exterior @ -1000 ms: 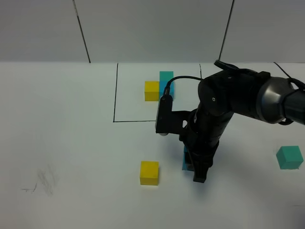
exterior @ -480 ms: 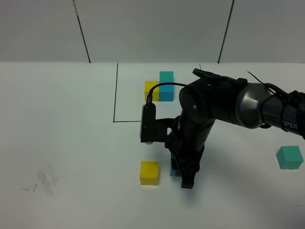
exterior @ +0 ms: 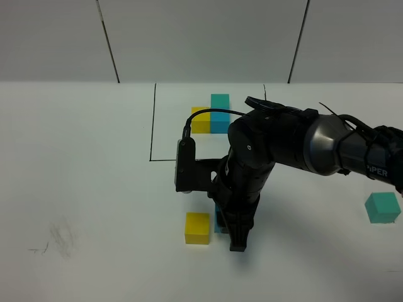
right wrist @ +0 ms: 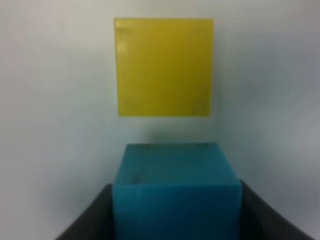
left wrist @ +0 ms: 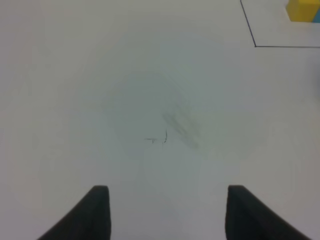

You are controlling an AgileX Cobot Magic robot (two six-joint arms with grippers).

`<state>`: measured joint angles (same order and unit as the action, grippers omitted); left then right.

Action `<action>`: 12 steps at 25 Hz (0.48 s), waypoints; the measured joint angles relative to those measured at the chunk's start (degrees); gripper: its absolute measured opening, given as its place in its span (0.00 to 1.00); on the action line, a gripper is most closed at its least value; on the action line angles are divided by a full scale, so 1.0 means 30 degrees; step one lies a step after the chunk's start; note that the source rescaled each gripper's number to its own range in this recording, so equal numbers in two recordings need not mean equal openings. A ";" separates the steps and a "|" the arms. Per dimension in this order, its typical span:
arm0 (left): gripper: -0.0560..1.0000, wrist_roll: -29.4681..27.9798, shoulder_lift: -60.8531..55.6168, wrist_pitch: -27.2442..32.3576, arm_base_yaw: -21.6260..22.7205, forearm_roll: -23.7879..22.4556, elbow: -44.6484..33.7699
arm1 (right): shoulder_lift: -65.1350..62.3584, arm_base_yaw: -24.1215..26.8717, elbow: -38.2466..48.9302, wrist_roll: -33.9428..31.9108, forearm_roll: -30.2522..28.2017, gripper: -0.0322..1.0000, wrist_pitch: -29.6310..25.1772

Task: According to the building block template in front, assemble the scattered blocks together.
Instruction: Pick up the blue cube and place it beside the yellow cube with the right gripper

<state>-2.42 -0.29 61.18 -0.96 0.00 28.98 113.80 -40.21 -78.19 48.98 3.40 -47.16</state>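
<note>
Holding: right gripper (exterior: 235,244), closed on the blue cube (right wrist: 175,185), nothing else in its grasp.

Position: blue cube down near the table (exterior: 94,189), just beside the yellow cube (exterior: 197,228), with a narrow gap between their faces. Whether it rests on the surface cannot be told.

Risks: a skewed approach may knock the yellow cube out of square. Letting go early would leave a gap that the template (exterior: 211,116) does not show. Fingers dragging on release may pull the blue cube away again.

Teal cube (exterior: 382,207): well apart on the right, not yet stacked.

Left gripper (left wrist: 167,215): fingers parted, empty, over bare table near a scuff (left wrist: 177,130).

Obstructions: nothing lies between the two cubes. The right arm hides most of the blue cube from the high camera.
</note>
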 joint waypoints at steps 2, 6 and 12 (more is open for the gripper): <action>0.20 0.0000 0.0000 0.0000 0.0000 0.0000 0.0000 | 0.0000 -0.0042 0.0000 0.0065 0.0000 0.03 0.0084; 0.20 0.0000 0.0000 0.0000 0.0000 0.0000 0.0000 | 0.0000 -0.0042 0.0000 0.0196 0.0006 0.03 0.0127; 0.20 0.0000 0.0000 0.0000 0.0000 0.0000 0.0000 | 0.0387 -0.0042 0.0000 0.0196 0.0022 0.03 0.0149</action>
<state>-2.42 -0.29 61.18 -0.96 0.00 28.98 114.96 -40.33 -78.19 49.57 3.46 -46.71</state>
